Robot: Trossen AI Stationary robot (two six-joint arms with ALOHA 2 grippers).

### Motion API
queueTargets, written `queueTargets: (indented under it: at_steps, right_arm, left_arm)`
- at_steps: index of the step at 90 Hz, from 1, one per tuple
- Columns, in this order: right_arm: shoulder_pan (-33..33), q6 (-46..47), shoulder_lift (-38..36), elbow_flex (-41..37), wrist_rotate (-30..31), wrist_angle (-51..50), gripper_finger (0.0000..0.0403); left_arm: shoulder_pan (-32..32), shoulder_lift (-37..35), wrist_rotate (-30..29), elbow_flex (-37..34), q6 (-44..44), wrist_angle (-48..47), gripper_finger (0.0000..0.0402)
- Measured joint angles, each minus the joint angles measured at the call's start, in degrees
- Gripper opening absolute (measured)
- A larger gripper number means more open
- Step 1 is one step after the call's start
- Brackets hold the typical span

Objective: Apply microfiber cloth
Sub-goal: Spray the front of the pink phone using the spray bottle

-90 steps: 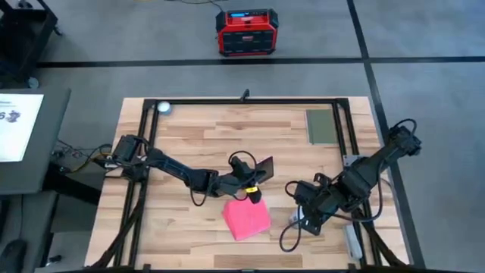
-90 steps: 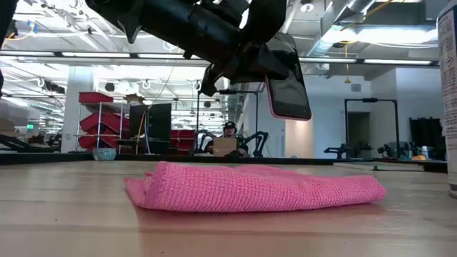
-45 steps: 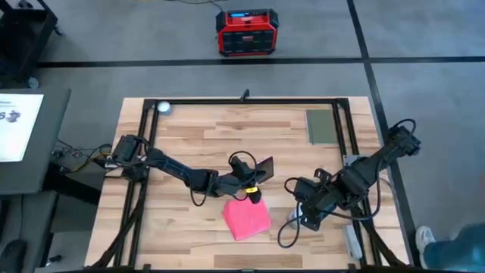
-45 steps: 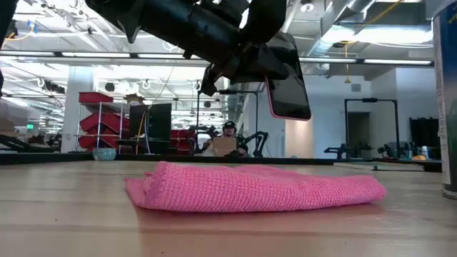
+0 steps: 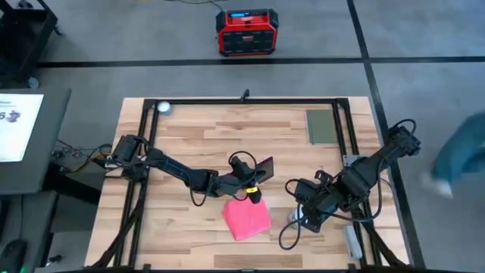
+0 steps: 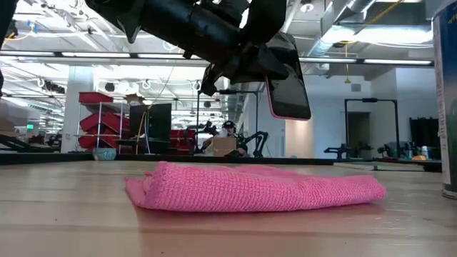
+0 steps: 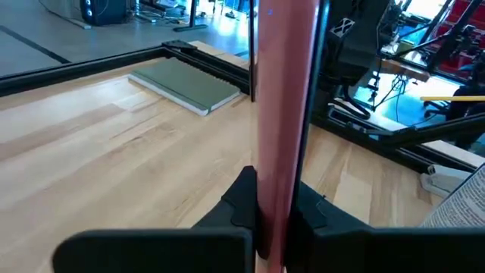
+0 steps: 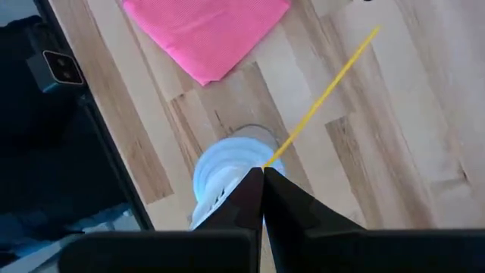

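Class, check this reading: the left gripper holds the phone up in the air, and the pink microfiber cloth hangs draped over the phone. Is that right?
Not quite. The left gripper does hold the phone in the air, but the microfiber cloth is not draped over it. The cloth lies flat on the table below the phone, with clear space between them, as the low view shows.

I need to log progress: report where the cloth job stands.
Done: the left gripper has the phone clamped and lifted above the table. In hand: nothing on the microfiber cloth, which lies untouched below the phone. The right gripper sits over a white spray can. Left: picking up the cloth and wiping.
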Motion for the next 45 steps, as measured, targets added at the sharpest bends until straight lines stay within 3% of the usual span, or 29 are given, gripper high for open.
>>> queueTargets:
  at_steps: [45]
  right_arm:
    - [0.00,-0.08,0.00,0.04,-0.17,0.07,0.0000]
  left_arm:
    - [0.29,0.85,1.86,0.58,-0.43,-0.62,0.0003]
